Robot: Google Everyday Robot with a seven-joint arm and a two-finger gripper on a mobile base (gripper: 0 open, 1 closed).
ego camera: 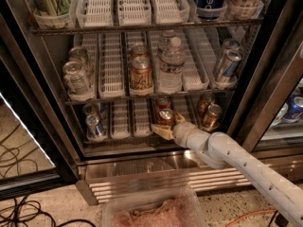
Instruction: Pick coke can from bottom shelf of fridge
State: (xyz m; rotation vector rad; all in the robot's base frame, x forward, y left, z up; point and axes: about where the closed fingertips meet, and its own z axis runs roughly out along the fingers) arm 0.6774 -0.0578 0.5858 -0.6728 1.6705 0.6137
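The fridge (28,93) stands open in front of me. On its bottom shelf (127,123) a red coke can (165,116) stands at the front of a middle lane, with a second red can (163,102) behind it. My gripper (166,125), on a white arm coming in from the lower right, is at the shelf's front edge right at the front coke can. It is open: one tan finger (161,132) lies below and to the left of the can, and the other finger (179,118) is at the can's right side.
Brown-orange cans (211,116) stand in the lane to the right of the coke can, blue-and-silver cans (95,125) at the shelf's left. The rack above holds a clear water bottle (171,65) and more cans. The ribbed steel base (142,183) and a clear tub (151,212) lie below.
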